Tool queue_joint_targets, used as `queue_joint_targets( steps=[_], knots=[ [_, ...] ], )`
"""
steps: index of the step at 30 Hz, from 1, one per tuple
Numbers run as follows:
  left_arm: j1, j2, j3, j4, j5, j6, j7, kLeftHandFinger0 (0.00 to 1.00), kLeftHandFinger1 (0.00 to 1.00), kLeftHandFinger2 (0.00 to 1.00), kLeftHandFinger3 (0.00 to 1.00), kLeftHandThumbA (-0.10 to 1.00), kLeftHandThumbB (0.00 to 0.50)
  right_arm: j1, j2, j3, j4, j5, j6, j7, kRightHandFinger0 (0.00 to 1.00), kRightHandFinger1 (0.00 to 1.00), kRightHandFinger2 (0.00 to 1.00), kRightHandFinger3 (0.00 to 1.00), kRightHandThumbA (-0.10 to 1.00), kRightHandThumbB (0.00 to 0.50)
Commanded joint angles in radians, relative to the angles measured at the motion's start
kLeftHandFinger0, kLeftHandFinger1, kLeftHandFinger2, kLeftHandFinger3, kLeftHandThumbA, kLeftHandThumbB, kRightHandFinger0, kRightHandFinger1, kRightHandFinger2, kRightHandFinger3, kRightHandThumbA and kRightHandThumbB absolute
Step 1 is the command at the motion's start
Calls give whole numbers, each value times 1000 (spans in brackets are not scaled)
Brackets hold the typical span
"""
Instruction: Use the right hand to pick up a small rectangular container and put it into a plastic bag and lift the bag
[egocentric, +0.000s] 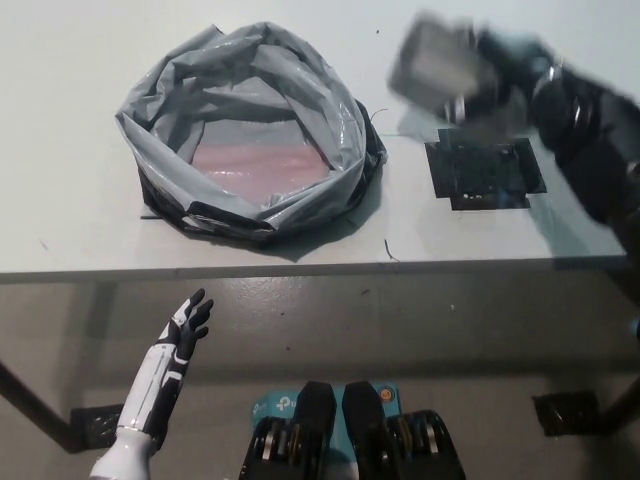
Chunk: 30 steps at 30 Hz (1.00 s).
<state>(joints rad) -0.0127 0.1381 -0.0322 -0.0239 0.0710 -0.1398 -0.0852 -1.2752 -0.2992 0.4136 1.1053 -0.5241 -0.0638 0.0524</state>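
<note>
Motion-blurred grab, up right of the plastic bag (245, 130).
Container (432, 68) and right hand (500, 85) smeared, grip unclear; black arm cut by right edge; bag's pinkish floor visible through its open top.

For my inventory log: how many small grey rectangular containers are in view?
1. The small grey rectangular container is held up by the black right hand, right of the grey plastic bag. Others may be hidden inside it.

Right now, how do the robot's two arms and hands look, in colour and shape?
The left hand has dark fingers with white patches, on a slim, glossy white forearm. The right hand and its arm are all black, bulkier, with rounded shells and a light ring at the wrist; motion blur hides finer detail. No loose cables or markings can be made out.
</note>
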Motion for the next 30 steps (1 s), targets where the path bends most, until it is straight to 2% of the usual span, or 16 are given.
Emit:
queue_joint_targets(
  steps=[1,6,8,11,12,15,20,23,27,29,30],
  knots=[
    [-12,10,3,-15,3,-38,1,1000,1000,1000,1000,1000,226,-171,-24,-76,-167,32,-51,-74,0,444,811,963,-100,145],
    [-4,9,2,-13,1,-43,1,1000,1000,1000,1000,1000,227,-207,-1,-101,-260,18,-8,-56,0,417,797,975,-100,155],
    [-1,11,3,-12,3,-46,1,1000,1000,1000,1000,1000,225,-233,23,-111,-279,19,3,-64,0,389,773,947,-100,158],
    [-2,11,2,-10,1,-48,0,1000,1000,1000,1000,1000,215,-254,51,-121,-310,33,5,-47,0,311,714,884,-100,200],
    [-1,11,1,-10,3,-49,0,1000,1000,1000,1000,1000,213,-262,71,-118,-319,30,3,-43,0,285,697,870,-100,187],
    [3,10,-2,-10,5,-51,-1,1000,1000,1000,1000,1000,218,-266,115,-108,-334,21,9,-38,0,300,749,919,-100,167],
    [5,8,-8,-7,3,-57,-5,1000,1000,1000,1000,1000,225,-253,207,-75,-329,-11,28,-50,0,257,698,859,-100,184],
    [-3,10,-13,4,6,-69,-7,1000,1000,1000,1000,1000,212,-248,268,-69,-276,-11,39,-72,0,234,674,809,-100,184],
    [-1,13,-16,-6,8,-56,-10,1000,1000,1000,1000,1000,221,-239,321,-61,-201,-13,33,-95,0,211,658,776,-100,209],
    [-1,15,-15,-10,5,-51,-11,1000,1000,1000,1000,1000,213,-228,348,-52,-128,-15,-8,-130,0,184,636,714,-100,231],
    [-2,16,-16,-9,10,-56,-9,1000,1000,1000,1000,1000,207,-223,360,-50,-105,-13,-7,-132,0,161,596,630,-100,231]
  ],
)
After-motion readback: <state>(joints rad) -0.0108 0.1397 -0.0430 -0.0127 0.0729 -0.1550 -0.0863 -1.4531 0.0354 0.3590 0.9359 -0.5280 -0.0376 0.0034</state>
